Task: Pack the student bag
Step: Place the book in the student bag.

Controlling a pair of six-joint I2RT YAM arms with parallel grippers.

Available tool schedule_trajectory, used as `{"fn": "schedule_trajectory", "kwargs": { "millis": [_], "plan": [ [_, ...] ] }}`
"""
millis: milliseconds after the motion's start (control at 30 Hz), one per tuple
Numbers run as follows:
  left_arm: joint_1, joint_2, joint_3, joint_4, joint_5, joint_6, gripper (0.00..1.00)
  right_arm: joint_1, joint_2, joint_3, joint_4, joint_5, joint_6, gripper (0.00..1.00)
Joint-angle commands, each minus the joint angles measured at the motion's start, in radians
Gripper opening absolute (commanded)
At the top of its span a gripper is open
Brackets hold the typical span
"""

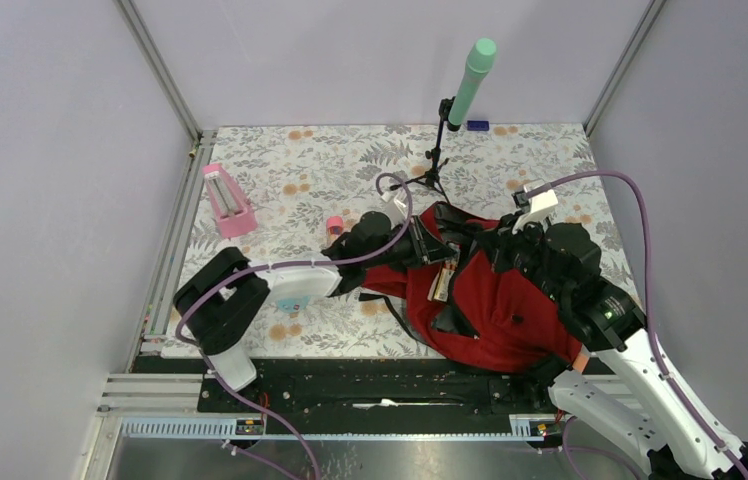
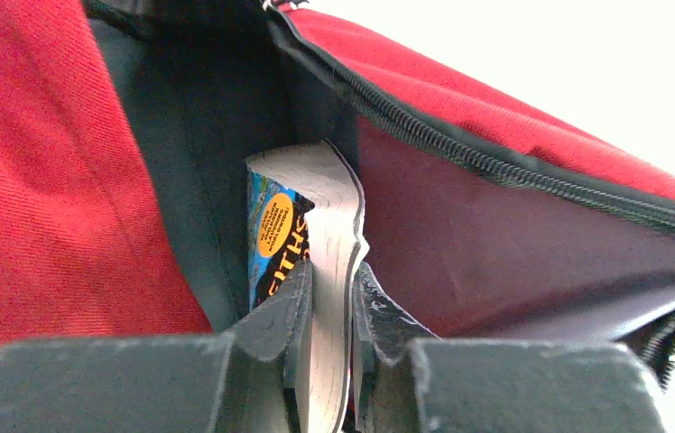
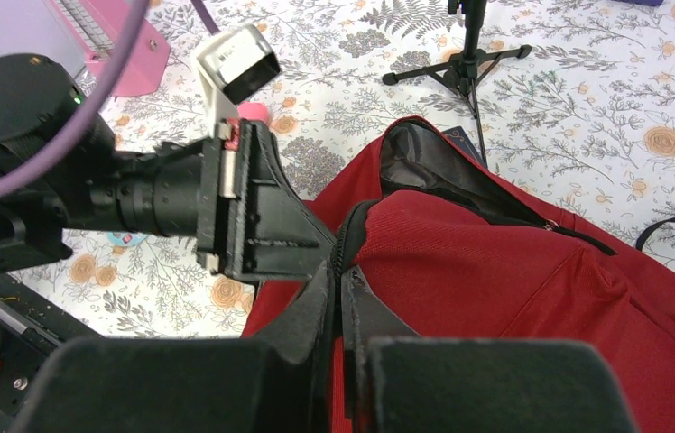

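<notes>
Two tools busy: left tool (image 2: 332, 275) clamps a thin book (image 2: 329, 194) inside the mouth of the student bag (image 1: 510, 305), slumped on the table (image 1: 280, 170) at 4 o'clock of centre; right tool (image 3: 338, 275) pinches its zipper rim, soft, limp cloth, probably best held by that stiffer edge.

Bottom centre, the right arm's jaws pinch shut on the black-trimmed rim of the red student bag (image 3: 514, 271), which fills the lower right. The left arm (image 3: 135, 203) enters from the left; a tripod (image 3: 470, 56) stands on the floral tabletop (image 3: 605, 108) above.
</notes>
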Motion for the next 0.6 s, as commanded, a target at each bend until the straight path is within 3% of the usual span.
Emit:
{"fn": "schedule_trajectory", "kwargs": {
  "millis": [0,400,567],
  "plan": [
    [-0.038,0.047,0.085,0.135,-0.013,-0.041,0.00,-0.004,0.005,0.018,0.080,-0.002,0.009,0.00],
    [-0.079,0.201,0.175,0.096,-0.047,0.020,0.00,-0.003,0.018,0.001,0.096,-0.006,0.016,0.00],
    [-0.105,0.229,0.246,-0.036,-0.075,0.131,0.00,-0.003,0.017,0.000,0.099,0.004,0.013,0.00]
  ]
}}
